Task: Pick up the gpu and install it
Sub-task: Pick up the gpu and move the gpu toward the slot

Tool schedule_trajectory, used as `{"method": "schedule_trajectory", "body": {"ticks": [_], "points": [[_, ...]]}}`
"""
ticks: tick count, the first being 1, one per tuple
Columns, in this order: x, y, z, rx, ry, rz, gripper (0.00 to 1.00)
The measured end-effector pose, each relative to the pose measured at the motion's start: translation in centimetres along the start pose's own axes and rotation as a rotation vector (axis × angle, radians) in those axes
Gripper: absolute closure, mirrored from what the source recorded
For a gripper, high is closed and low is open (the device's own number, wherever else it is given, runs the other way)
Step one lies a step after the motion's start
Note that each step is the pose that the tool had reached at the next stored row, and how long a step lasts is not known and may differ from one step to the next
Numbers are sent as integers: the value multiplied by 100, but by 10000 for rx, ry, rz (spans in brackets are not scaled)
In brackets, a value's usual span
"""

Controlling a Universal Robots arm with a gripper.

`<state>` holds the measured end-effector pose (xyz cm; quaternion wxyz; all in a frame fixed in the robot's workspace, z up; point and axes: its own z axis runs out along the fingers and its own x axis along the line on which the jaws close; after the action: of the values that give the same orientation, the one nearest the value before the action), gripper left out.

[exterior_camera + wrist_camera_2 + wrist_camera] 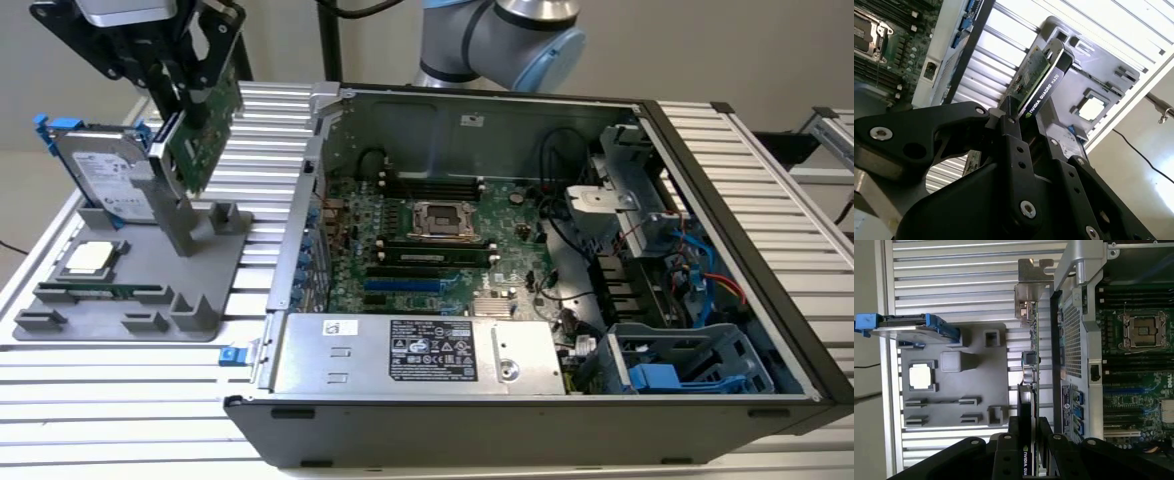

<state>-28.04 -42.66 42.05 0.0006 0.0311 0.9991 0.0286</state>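
Note:
My gripper is shut on the gpu at the exterior view's far left. The card hangs tilted above the grey parts holder, green circuit board facing the open computer case. In the second wrist view the black fingers clamp the card near its middle, and the gpu shows its black cooler edge. The first wrist view sees the gpu edge-on, silver end bracket farthest from the gripper, between the holder and the case wall.
A grey hard drive with blue rails stands in the holder, and a square CPU chip lies in front of it. Inside the case are the motherboard, its expansion slots, a power supply and blue drive bays.

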Motion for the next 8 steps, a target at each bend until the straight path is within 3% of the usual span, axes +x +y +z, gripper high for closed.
{"method": "schedule_trajectory", "body": {"ticks": [8], "points": [[-94,7,-22,1,14,1,100]]}}
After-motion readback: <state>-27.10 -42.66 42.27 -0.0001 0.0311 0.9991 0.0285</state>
